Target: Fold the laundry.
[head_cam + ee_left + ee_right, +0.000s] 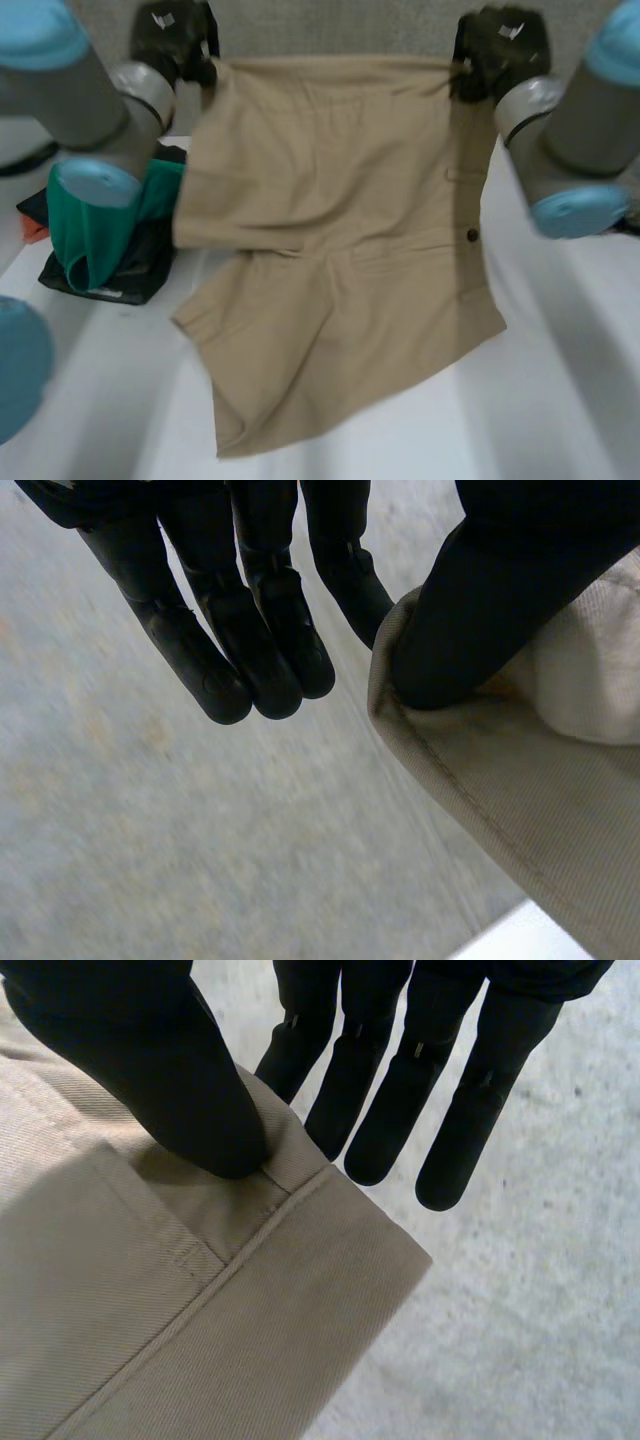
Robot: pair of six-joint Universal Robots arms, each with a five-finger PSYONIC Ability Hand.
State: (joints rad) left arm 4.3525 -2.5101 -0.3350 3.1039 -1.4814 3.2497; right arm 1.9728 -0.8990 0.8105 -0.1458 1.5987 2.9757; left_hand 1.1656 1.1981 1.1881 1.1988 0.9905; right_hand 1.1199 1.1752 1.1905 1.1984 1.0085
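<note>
A pair of tan shorts hangs sideways by one side edge between my two hands, the legs pointing left and the waistband running down the right. My left hand pinches the upper leg's hem corner between thumb and fingers. My right hand pinches the corner at the waistband the same way, the thumb pressed on the cloth. A dark button sits on the shorts' right side.
A heap of other laundry lies at the table's left, with a teal garment over dark cloth and a bit of orange. A grey wall stands behind the shorts.
</note>
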